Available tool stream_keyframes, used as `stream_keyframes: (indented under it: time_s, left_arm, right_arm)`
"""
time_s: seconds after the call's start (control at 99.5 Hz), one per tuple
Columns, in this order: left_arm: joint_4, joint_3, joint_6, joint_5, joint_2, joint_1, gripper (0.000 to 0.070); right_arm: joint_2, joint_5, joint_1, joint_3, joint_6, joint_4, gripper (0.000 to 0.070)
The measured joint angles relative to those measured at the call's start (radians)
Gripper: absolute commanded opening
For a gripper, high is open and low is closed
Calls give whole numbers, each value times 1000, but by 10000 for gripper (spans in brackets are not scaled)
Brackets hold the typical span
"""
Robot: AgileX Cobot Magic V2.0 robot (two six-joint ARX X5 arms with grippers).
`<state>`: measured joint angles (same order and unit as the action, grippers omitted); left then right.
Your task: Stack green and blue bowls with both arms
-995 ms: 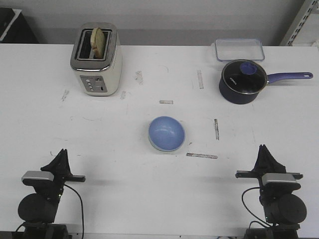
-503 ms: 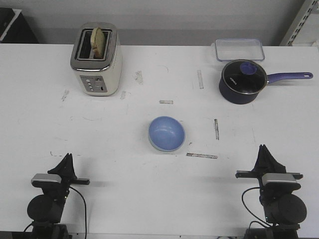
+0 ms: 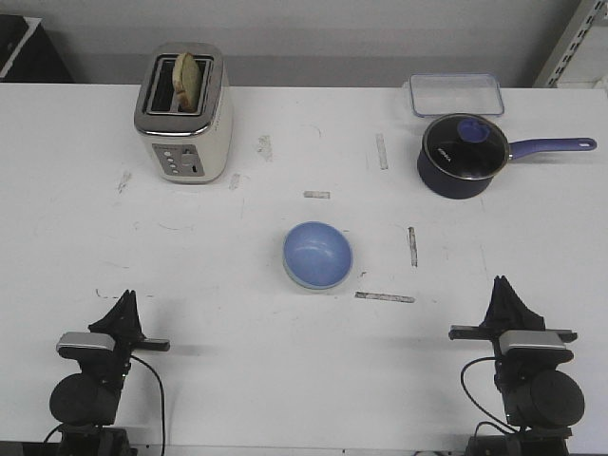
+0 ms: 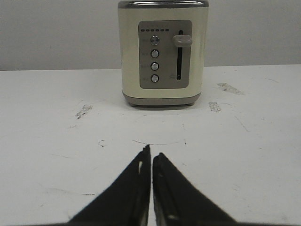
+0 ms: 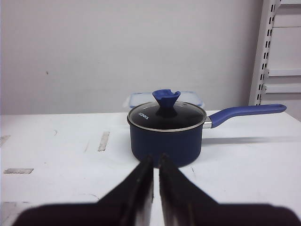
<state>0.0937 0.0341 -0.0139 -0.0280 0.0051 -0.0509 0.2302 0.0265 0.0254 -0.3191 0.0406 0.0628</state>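
The periwinkle blue bowl sits mouth up at the middle of the table. A thin pale mint rim of the green bowl shows under its near edge, so the blue one seems nested in it. My left gripper rests low at the near left, shut and empty; the left wrist view shows its fingers together. My right gripper rests at the near right, shut and empty, as the right wrist view also shows. Neither bowl shows in the wrist views.
A cream toaster with a slice of bread stands at the back left, straight ahead of the left gripper. A dark saucepan with glass lid and purple handle stands at the back right, a clear lidded box behind it.
My left arm has come down a little and slightly to the right. The bowls and the right arm have not moved.
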Motion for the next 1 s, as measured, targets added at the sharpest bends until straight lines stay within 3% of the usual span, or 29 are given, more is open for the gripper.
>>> stream_keyframes:
  time_s: [0.613, 0.784, 0.995]
  left_arm:
    - [0, 0, 0, 0, 0, 0, 3]
    - [0, 0, 0, 0, 0, 0, 3]
    - [0, 0, 0, 0, 0, 0, 3]
  right_arm:
    - [-3, 0, 0, 0, 0, 0, 13]
    - [-68, 48, -3, 17, -1, 7, 13]
    - [-184, 20, -7, 113, -48, -31, 13]
